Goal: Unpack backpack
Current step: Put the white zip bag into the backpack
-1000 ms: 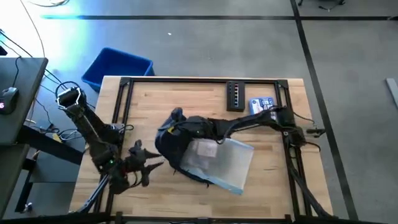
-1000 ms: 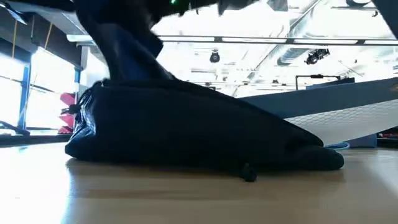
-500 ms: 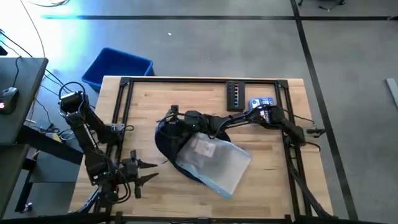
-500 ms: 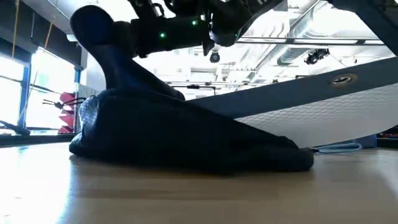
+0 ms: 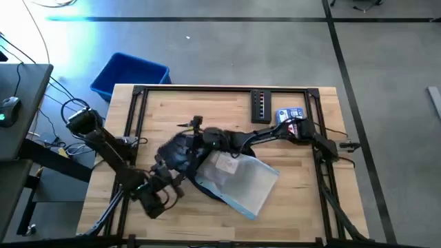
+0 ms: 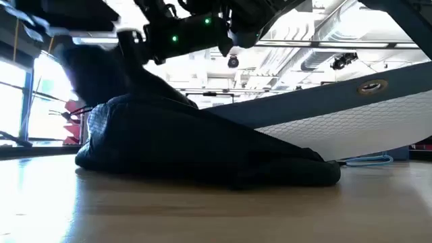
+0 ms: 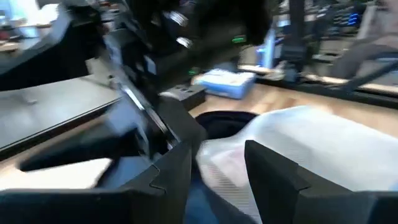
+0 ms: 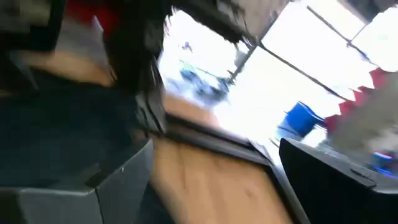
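Backpack [image 5: 180, 153] — right gripper [image 5: 198, 131] over it, left gripper [image 5: 173, 178] beside it; finger states unclear.

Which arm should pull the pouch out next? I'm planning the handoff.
Probably left. Its end effector sits open at the backpack edge beside the pouch. The right end effector is busy at the backpack's top.

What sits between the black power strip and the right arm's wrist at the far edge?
A small blue-and-white box, seen in the high view, between the power strip and that wrist.
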Robot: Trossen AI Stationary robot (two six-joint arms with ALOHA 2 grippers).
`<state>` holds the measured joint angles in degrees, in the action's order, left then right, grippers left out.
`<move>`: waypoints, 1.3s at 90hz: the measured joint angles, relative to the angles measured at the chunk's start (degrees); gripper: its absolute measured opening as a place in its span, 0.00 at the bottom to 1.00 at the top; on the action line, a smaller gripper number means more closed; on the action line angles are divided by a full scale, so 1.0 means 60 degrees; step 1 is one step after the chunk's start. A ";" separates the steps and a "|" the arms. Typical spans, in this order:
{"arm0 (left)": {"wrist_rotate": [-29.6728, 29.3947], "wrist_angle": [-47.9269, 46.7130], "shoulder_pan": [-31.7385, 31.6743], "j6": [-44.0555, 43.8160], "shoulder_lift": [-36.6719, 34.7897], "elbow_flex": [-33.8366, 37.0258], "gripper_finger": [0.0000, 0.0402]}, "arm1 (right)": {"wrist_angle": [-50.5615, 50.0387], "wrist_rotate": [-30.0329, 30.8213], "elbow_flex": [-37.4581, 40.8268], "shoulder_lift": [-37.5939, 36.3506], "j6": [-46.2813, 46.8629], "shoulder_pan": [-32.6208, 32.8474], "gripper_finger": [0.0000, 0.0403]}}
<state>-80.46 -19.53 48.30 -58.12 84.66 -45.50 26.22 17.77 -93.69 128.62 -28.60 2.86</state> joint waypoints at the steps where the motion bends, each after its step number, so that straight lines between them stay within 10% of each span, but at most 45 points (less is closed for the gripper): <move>1: 0.0032 -0.0037 -0.0054 -0.0052 0.0001 0.0000 0.32 | -0.0110 0.0191 0.0000 -0.0016 -0.0100 0.0038 0.83; 32: 0.1338 -0.1979 -0.0444 -0.2059 -0.0010 0.0004 0.32 | -0.4884 0.2210 0.0000 -0.2377 -0.0975 0.0937 0.73; 55: 0.1401 -0.2224 -0.0456 -0.2627 0.0005 0.0291 0.32 | -0.9689 -0.1820 -0.0029 -0.4574 0.1397 0.1368 0.69; 68: 0.1692 -0.2209 -0.0531 -0.2997 0.0070 0.0509 0.32 | -1.1992 -0.2182 0.0052 -0.4417 0.4035 0.1670 0.69; 117: 0.1911 -0.0885 -0.0547 -0.2442 0.0067 0.0780 0.32 | -1.0679 -0.0701 0.4063 -0.4363 0.8735 0.2565 0.77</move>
<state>-68.99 -24.84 45.01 -72.77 85.06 -40.82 -37.85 13.56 -69.31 102.44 23.82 18.25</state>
